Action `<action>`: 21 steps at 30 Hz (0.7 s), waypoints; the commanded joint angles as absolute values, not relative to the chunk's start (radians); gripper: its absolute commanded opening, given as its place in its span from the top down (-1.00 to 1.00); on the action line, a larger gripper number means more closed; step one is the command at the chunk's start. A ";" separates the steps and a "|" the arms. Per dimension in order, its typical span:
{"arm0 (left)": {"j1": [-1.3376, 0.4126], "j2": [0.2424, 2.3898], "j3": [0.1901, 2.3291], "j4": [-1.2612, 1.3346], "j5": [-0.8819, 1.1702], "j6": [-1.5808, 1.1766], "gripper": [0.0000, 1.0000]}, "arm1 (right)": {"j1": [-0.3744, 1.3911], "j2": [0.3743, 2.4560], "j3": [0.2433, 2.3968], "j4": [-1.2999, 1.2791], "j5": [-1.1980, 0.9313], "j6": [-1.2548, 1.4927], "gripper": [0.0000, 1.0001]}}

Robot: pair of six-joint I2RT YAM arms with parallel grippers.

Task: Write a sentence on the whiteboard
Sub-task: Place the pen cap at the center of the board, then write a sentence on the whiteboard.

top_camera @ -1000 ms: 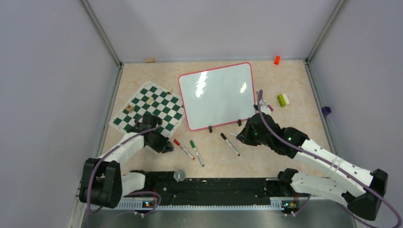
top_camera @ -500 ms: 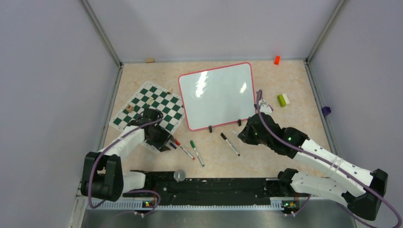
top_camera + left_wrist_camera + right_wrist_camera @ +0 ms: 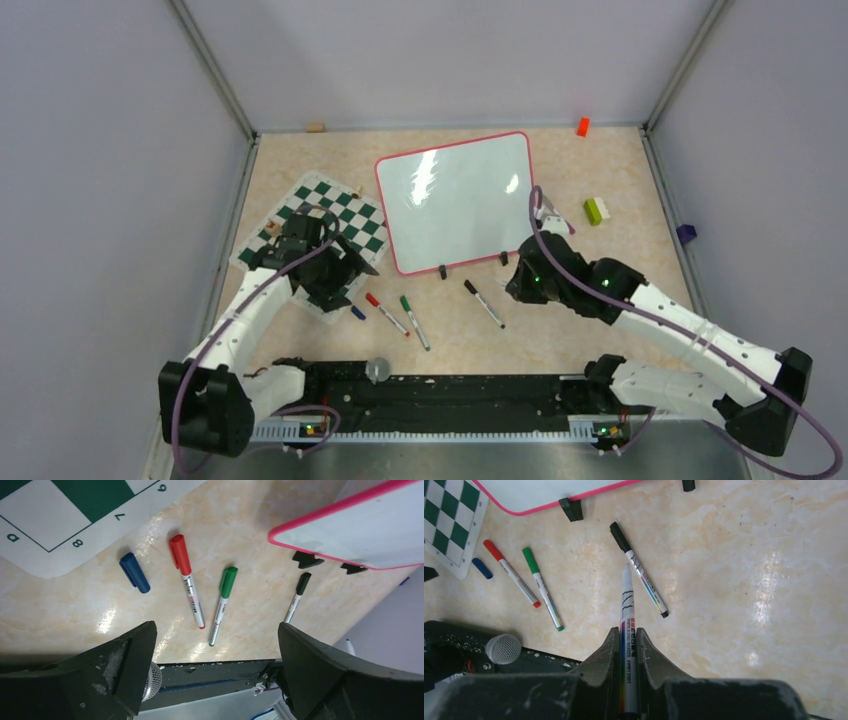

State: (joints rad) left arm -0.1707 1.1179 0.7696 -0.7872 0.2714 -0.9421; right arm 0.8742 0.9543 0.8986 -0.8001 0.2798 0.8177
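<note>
Right wrist view shows your right gripper (image 3: 627, 630) clamped on a white marker (image 3: 626, 592), centre frame; your left gripper (image 3: 216, 629) gapes wide, whiteboard (image 3: 370, 525) upper right.

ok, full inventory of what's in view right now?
whiteboard: 1, white, pink frame, blank, far centre
chessboard mat: 1, green-white, left of whiteboard
red marker: 1, capped, by mat corner
green marker: 1, capped, beside red
black marker: 1, capped, near whiteboard clips
blue cap: 1, loose, by mat
orange block: 1, far edge
green-white block: 1, right of whiteboard
grey mesh ball: 1, near edge
left gripper: open, empty
right gripper: shut on white-barrelled marker
</note>
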 commanded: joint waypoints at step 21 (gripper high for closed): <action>-0.163 0.733 0.878 -0.779 0.026 -0.783 -0.97 | 0.867 0.948 1.141 -1.017 0.167 0.678 1.00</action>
